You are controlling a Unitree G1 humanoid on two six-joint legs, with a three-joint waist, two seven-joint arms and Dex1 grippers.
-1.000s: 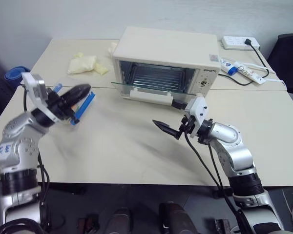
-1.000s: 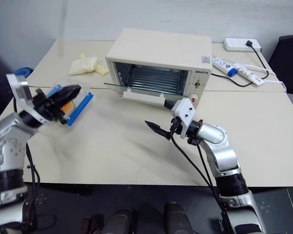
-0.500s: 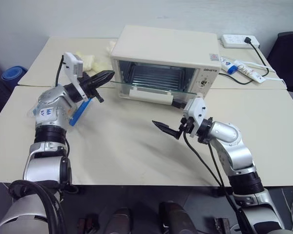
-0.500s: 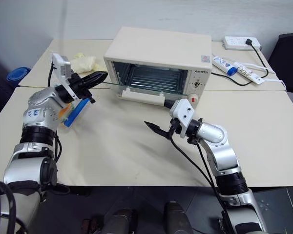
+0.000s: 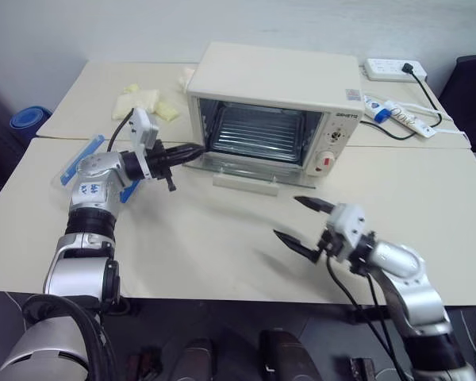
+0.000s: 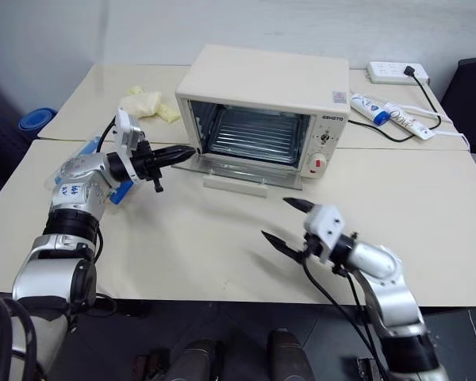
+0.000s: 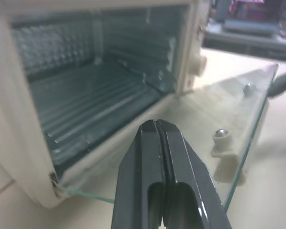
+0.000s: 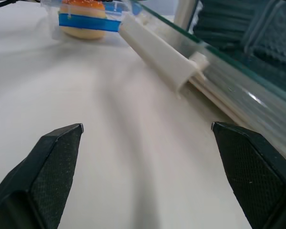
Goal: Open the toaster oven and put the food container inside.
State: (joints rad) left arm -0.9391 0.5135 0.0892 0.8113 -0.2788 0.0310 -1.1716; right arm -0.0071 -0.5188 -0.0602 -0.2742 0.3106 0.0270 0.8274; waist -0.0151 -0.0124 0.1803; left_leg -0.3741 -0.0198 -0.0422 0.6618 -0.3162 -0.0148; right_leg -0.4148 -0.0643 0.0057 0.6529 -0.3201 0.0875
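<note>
Burger (image 8: 82,19) sits inside clipped food container (image 8: 88,16) on table (image 8: 86,119)

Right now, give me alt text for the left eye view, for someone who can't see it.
A cream toaster oven stands on a table with its glass door dropped open. The shut left gripper points at the door's left corner, and the open right gripper hangs in front.

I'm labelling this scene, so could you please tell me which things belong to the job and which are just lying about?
Job: toaster oven, door open; food container.
Lying about: yellow bag, power strip, tube.
</note>
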